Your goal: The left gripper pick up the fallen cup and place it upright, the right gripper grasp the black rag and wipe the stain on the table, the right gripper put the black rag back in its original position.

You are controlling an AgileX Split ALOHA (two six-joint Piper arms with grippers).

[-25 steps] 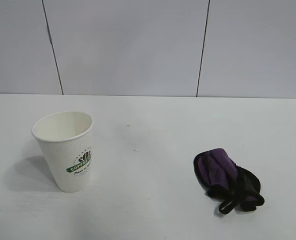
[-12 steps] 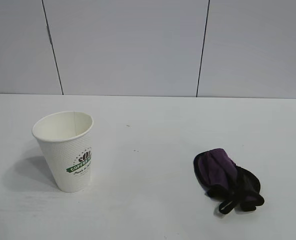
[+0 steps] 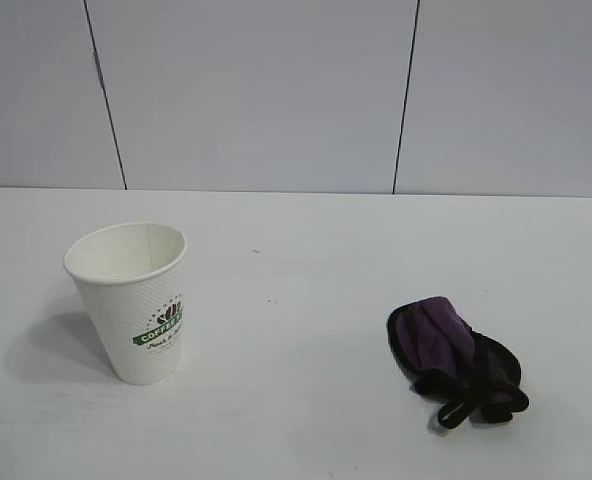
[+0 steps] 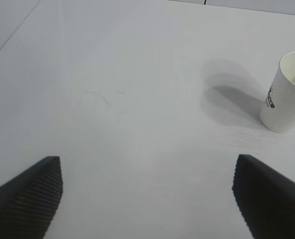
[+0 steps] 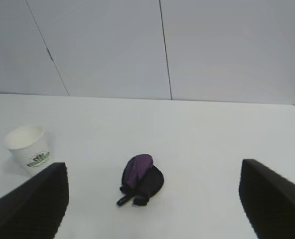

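The white dimpled paper cup (image 3: 134, 300) with its green and black logo stands upright on the left of the table (image 3: 296, 420). The black rag (image 3: 456, 355), purple folds on top and a black loop in front, lies bunched on the right. No stain blotch shows, only a couple of tiny dark specks (image 3: 271, 300) mid-table. Neither arm appears in the exterior view. My left gripper (image 4: 146, 164) is open over bare table, with the cup (image 4: 287, 94) well off to one side. Some way back from the rag (image 5: 142, 179), my right gripper (image 5: 153, 164) is open and empty; the cup (image 5: 29, 149) stands farther off.
A grey panelled wall (image 3: 256, 90) with dark vertical seams rises behind the table's back edge. A wide stretch of white tabletop lies between cup and rag.
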